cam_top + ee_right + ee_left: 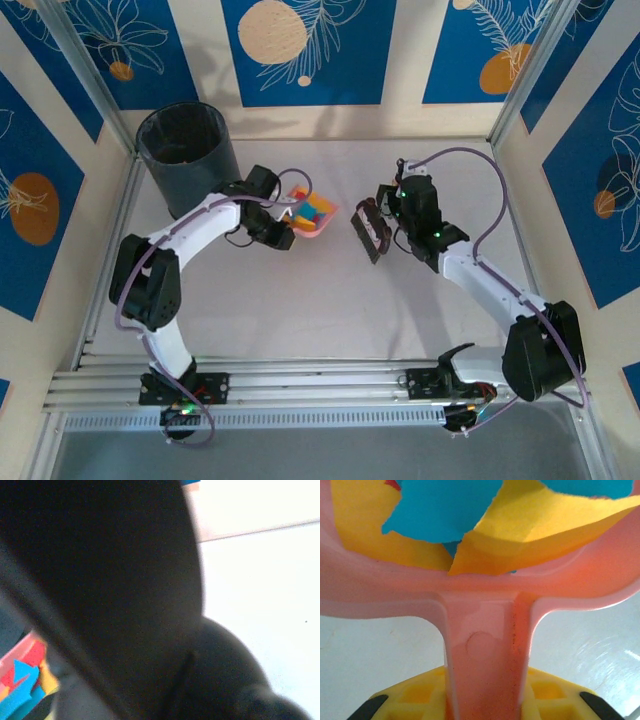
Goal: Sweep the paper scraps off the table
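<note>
So the left gripper [286,229] was clamped tight on the handle of the pink dustpan [314,220], sitting just left of centre in the top view. The paper scraps [520,535], yellow, teal and a bit of red, were piled in the pan. Right of it, the right gripper [383,226] was pinching a dark brush [368,233] over the pale table [300,300]. A dark bin [187,155] stood upper left.
</note>
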You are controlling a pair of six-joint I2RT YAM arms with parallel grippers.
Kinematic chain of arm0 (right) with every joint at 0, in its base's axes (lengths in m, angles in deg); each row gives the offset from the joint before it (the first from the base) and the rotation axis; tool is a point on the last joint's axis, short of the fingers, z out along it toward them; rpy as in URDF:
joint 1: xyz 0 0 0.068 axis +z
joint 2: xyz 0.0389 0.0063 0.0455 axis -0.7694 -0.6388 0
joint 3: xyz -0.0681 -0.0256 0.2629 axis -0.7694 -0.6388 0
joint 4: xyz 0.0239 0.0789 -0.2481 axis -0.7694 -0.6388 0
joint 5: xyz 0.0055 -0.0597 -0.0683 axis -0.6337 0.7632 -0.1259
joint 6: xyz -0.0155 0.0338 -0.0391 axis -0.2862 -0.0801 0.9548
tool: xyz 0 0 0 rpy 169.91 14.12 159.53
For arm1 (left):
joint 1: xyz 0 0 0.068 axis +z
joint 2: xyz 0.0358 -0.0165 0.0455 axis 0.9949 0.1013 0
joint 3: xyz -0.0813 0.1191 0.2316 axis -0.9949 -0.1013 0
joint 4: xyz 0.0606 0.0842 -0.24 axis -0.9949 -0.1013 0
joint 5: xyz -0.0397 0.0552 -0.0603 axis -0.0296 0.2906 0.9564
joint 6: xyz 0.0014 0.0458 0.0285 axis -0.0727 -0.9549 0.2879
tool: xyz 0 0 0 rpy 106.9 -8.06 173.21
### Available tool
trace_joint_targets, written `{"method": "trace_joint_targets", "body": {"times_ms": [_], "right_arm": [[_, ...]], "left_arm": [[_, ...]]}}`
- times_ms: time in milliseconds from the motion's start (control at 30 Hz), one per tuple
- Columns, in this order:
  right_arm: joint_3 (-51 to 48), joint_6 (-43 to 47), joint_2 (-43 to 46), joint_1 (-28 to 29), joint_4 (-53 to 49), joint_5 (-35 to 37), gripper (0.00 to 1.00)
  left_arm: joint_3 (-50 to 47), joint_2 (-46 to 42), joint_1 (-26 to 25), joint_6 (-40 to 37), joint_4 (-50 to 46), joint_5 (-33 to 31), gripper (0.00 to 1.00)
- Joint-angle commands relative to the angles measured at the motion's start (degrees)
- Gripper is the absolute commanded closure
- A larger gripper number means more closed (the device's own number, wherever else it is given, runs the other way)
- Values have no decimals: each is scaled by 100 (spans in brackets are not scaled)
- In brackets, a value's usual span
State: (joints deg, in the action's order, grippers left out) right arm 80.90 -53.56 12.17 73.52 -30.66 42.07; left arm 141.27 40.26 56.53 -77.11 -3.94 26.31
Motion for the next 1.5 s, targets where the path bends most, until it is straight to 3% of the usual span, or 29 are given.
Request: {"method": "trace_joint_targets", "body": {"times_ms": [0,467,800,1100,1467], "right_arm": [[-59,94,251,-17,31,-171,100],[9,299,264,-19,-255,-374,100],[12,269,192,-46,-273,-427,100],[59,230,112,-40,-327,-402,100],[165,144,-10,-46,-522,-394,100]], "left_arm": [[404,-340,-9,119,20,319,100],[1360,-753,247,437,-340,646,100],[1678,-1261,709,749,-336,914,100],[1611,-1566,1475,1458,25,1269,100],[1178,-1632,2259,2869,1035,1805,100]]}}
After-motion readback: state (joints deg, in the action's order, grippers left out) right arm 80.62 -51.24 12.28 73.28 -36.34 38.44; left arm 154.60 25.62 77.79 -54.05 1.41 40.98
